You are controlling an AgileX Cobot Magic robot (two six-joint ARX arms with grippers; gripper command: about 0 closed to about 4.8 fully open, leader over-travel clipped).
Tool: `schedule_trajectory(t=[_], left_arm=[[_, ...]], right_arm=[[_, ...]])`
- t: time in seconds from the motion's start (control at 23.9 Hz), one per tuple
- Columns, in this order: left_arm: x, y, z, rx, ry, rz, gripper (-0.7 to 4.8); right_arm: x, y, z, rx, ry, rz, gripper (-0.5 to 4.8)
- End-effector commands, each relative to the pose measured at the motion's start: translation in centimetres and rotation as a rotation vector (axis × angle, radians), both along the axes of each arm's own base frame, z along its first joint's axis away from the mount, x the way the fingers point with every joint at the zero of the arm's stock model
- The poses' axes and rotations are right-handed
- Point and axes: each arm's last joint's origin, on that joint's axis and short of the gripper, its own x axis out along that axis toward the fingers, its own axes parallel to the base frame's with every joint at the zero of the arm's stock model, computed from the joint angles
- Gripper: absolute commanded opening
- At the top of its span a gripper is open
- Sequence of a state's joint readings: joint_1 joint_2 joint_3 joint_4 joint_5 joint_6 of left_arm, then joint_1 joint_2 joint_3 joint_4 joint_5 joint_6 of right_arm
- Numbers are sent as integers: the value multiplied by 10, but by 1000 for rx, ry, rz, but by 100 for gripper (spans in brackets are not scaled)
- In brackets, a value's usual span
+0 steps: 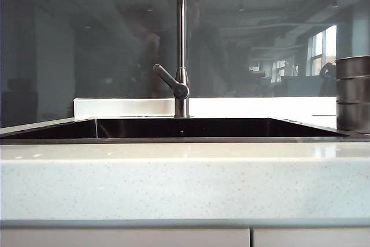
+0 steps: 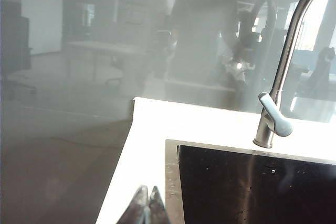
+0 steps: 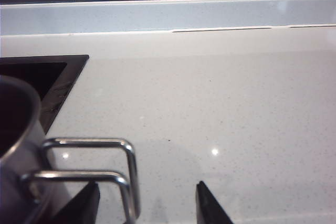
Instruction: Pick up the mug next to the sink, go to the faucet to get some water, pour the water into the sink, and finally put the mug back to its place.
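Note:
The shiny steel mug stands on the white stone at the sink's right end, cut off by the edge of the exterior view. In the right wrist view the mug is very close, and its thin wire handle juts out between the fingers of my right gripper, which is open. The handle lies nearer one fingertip, and nothing is pinched. The black sink lies below the tall faucet. My left gripper is shut and empty, above the white counter by the sink's rim. Neither arm shows in the exterior view.
A glass wall with reflections rises behind the counter's low white back ledge. The faucet's lever angles up to the left. Bare speckled stone stretches beyond the mug to the back ledge. A corner of the sink lies beside the mug.

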State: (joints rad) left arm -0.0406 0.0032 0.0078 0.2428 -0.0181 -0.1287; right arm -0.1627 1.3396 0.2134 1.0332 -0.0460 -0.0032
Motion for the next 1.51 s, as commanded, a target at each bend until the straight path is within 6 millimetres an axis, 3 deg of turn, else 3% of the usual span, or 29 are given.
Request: schedule_trajectory(t=[0.04, 0.25, 0.63, 0.75, 0.88, 1.0, 1.13, 1.17, 1.51], left_arm=[[0, 0, 2, -2, -8, -4, -5], [0, 0, 2, -2, -7, -4, -5], [0, 0, 2, -2, -8, -4, -5], [0, 0, 2, -2, -8, -4, -5], [0, 0, 2, 1, -8, -14, -5], [0, 0, 2, 2, -8, -21, -5], [0, 0, 2, 2, -8, -21, -5], [0, 0, 2, 2, -8, -21, -5], [0, 0, 1, 2, -7, -21, -5]], right_arm=[[1, 0, 6, -3, -48, 0, 252], [1, 0, 6, -5, -56, -1, 209], [1, 0, 10, -4, -90, -1, 198], [2, -1, 9, 37, -93, -3, 138], [2, -1, 8, 44, -94, -3, 133], [2, -1, 9, 44, -101, -2, 72], [2, -1, 9, 43, -104, -2, 61], [2, -1, 9, 43, -105, -2, 21], [2, 0, 14, 34, -159, 0, -5]])
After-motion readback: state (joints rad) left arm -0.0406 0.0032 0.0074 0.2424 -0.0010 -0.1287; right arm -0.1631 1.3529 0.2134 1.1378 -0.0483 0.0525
